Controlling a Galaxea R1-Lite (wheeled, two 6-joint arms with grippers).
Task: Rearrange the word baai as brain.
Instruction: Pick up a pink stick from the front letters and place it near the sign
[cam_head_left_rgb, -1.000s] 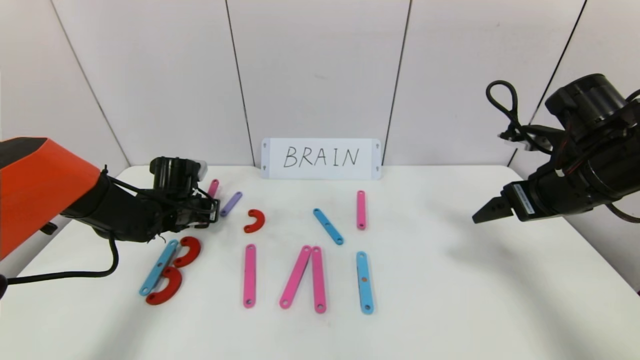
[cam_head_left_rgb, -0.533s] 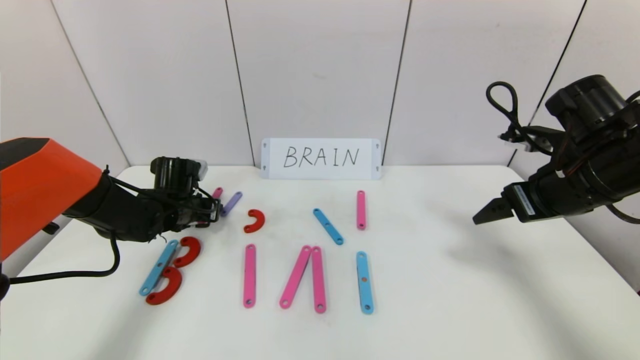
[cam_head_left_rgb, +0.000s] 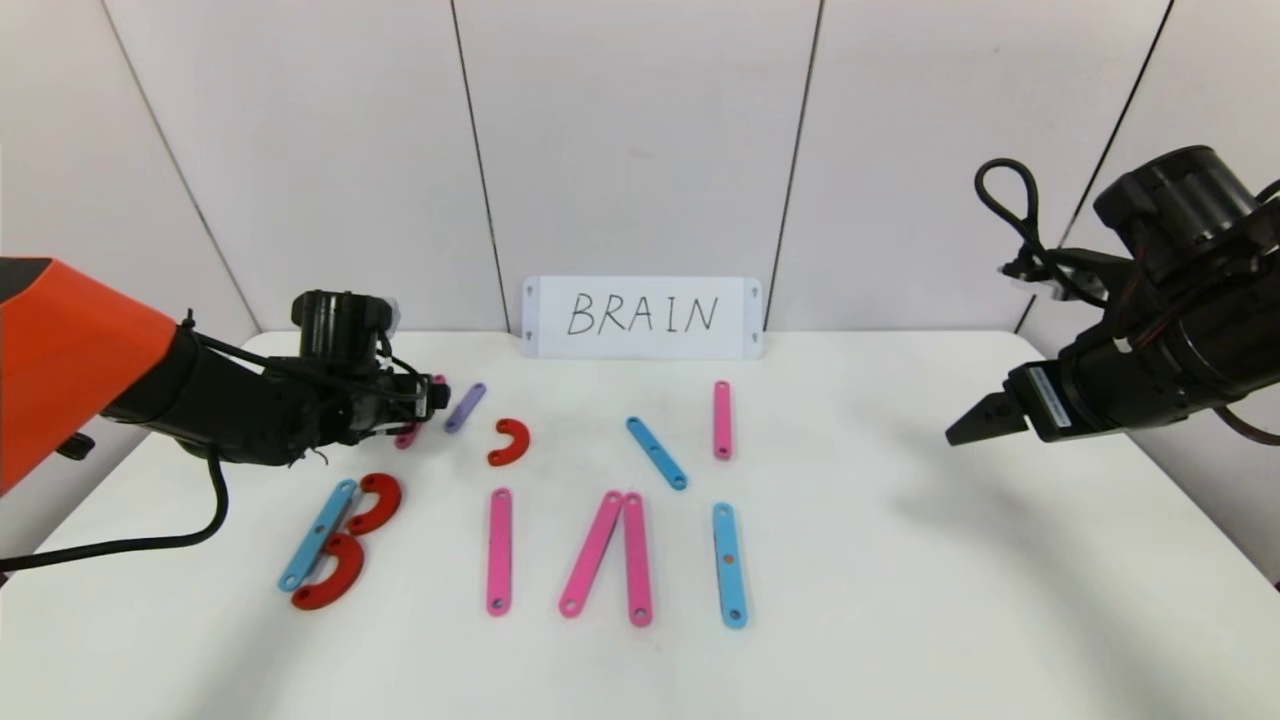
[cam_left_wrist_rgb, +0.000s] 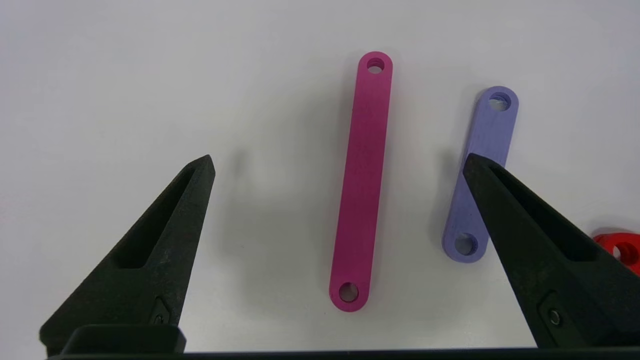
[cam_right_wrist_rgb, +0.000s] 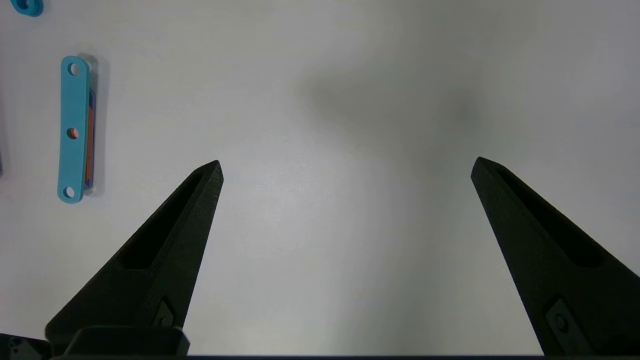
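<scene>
Left gripper (cam_left_wrist_rgb: 337, 165) spread wide, empty, over the flat dark-pink holed plastic strip (cam_left_wrist_rgb: 362, 180) lying free at far left, purple strip (cam_left_wrist_rgb: 481, 172) just right. Best lift straight up, avoid nudging either. Right gripper (cam_right_wrist_rgb: 345, 167) open, parked right.

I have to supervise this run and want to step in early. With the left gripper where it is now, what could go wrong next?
The left gripper is open over the pink strip, which lies flat and free. One finger overlaps the purple strip, so closing or lowering may drag it. The red curve lies just beyond and could be nudged too. A flat strip may also slip from a pinch.
</scene>
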